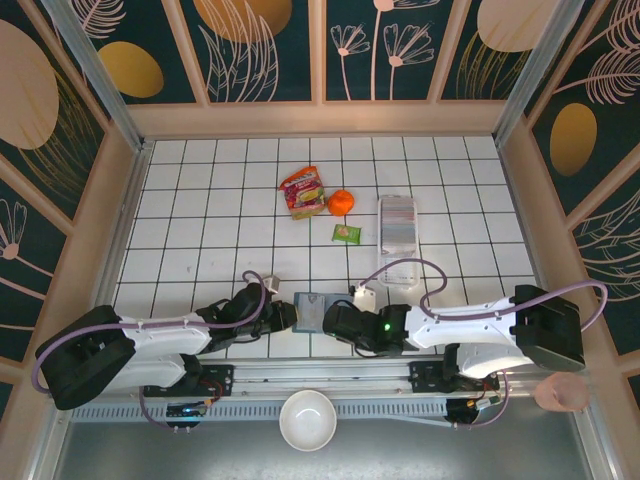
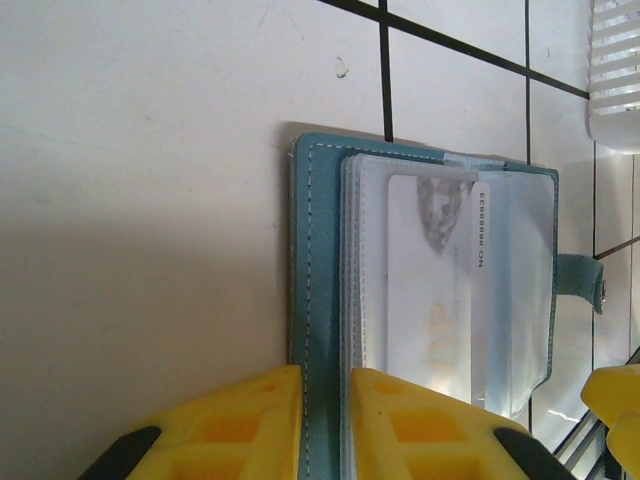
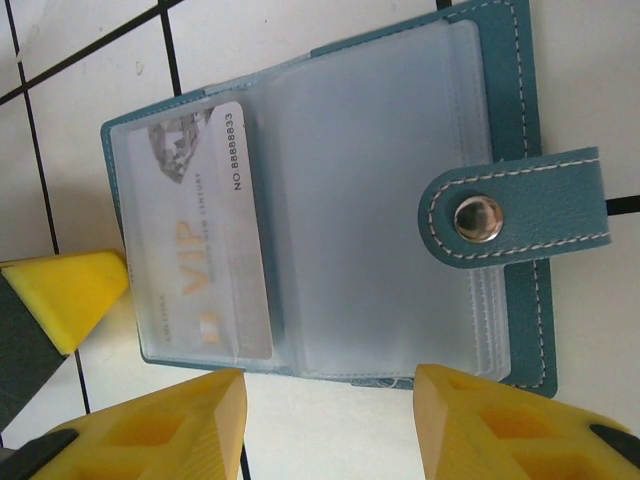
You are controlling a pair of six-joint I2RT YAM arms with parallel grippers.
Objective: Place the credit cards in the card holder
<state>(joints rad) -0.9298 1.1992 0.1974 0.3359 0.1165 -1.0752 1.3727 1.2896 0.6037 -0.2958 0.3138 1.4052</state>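
At the near edge of the bench (image 1: 200, 230), between the two arms, the card holder (image 1: 311, 303) lies open and flat, sleeves uppermost. The left tool (image 1: 283, 316) is at its left edge and the right tool (image 1: 333, 318) at its right edge.

Left tool: the yellow fingers (image 2: 250, 425) stand nearly together, and the stitched teal cover margin shows in the narrow gap. Whether they pinch it or merely sit over it cannot be determined. Right tool: released, with fingers (image 3: 160, 420) well apart, tips just at the holder's long edge and nothing between them.

One card (image 3: 200, 240), marked VIP, sits under a frosted sleeve (image 3: 370, 200). Whether it is fully seated cannot be told. The snap strap (image 3: 515, 205) lies folded over the sleeves.

Handling, by judgement: the holder is light, thin and limp at the fold. The sleeves are slick and soft and would buckle under a push. The holder is likely to slide unless one tool pins the cover. The best purchase is the stitched margin, not the plastic. The card is stiff and thin, so take it by a short edge.

Surface: glossy white tile with dark grout lines, level and probably low in friction.

Room: panelled walls (image 1: 320, 50) with a leaf pattern enclose the bench. Well apart towards the far side lie a clear tray (image 1: 397, 228), an orange (image 1: 341, 203), a red snack packet (image 1: 302, 192) and a small green packet (image 1: 347, 233). A white bowl (image 1: 307, 420) sits in front of the arm bases.
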